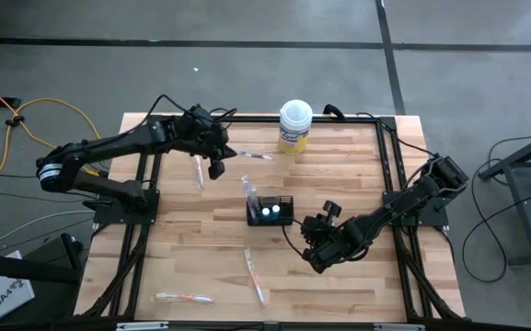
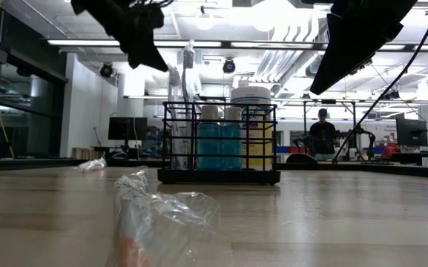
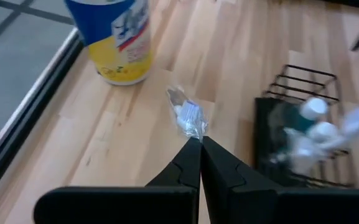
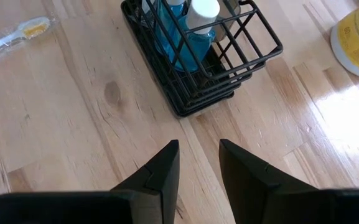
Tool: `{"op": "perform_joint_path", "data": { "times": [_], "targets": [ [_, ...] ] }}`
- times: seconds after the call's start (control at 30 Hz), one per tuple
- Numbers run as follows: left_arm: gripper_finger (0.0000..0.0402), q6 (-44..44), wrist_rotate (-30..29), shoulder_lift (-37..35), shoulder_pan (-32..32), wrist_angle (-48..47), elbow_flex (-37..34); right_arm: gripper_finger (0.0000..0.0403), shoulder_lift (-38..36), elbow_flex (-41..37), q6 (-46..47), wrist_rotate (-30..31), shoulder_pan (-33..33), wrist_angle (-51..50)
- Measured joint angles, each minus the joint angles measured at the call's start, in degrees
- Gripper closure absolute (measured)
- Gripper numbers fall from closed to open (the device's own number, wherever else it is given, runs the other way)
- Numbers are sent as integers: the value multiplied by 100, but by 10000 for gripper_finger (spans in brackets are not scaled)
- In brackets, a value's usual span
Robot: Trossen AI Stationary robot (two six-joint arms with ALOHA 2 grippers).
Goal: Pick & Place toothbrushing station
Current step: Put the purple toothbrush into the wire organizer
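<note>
wire-mesh holder (image 1: 271, 211) mid-table, two teal tubes (image 2: 220, 144) inside, its contents blurred in left wrist view | left gripper (image 3: 200, 144) pinched closed at wrapped toothbrush (image 3: 188, 116), contact unclear | right gripper (image 4: 198, 148) parted, empty, near holder | yellow tub (image 1: 294, 126) half-hidden behind holder in low view

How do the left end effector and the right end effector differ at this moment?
The left end effector has its fingers shut together, while the right end effector has its fingers open with a clear gap. The left one is at a wrapped toothbrush at the far side of the table, the right one beside the black wire holder. The right one holds nothing; whether the left one is in contact with the toothbrush is unclear.
</note>
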Motion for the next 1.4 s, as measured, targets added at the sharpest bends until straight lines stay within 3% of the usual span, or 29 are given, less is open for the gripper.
{"op": "perform_joint_path", "data": {
  "times": [0.2,0.4,0.77,1.4],
  "targets": [
    [401,-180,-62,0,-337,-914,612,298,0,0,-103,0,0,35],
    [401,-423,-655,0,-692,-1616,1139,298,0,0,-143,0,0,37],
    [401,-910,-776,-2,-1221,-2640,1952,298,0,0,-144,-2,4,75],
    [401,-1187,-752,0,-1908,-2948,2621,298,0,0,-298,-50,4,321]
  ]
}}
